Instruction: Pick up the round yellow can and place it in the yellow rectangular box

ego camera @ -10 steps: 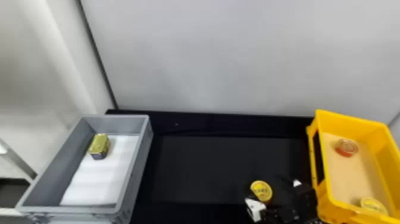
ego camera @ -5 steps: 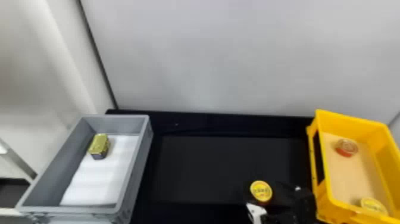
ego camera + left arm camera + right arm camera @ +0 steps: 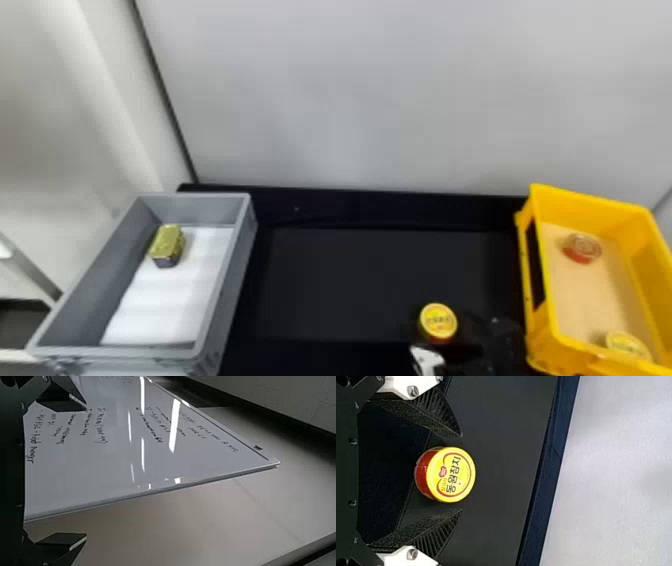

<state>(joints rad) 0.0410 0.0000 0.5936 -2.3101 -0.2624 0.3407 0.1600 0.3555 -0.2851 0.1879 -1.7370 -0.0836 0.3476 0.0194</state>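
Fingers (image 3: 425, 417) spread wide on the right gripper (image 3: 445, 325), nothing clasped, and look what's sitting right between them: the round yellow can (image 3: 438, 320)! Upright on the black desk (image 3: 350, 280), yellow lid up, red side showing below, with a gap on either side of it in the right wrist view. It's outside the yellow rectangular box (image 3: 545, 340), folks, which sits just to the right of this gripper.

Inside that box, two occupants on the tan bottom: a red-sided tin (image 3: 581, 248) toward the far end, and a yellow-lidded tin (image 3: 628, 344) down by the near wall.

Swing over to the left side, and there's the grey crate (image 3: 240, 280), white lining (image 3: 165, 300) across its bottom, a gold-topped tin (image 3: 167, 242) resting at the far end of it, well apart from the action.

And the left gripper (image 3: 86, 472)? Its fingers stand apart too, empty, with a whiteboard (image 3: 119, 463) covered in handwriting beyond them.
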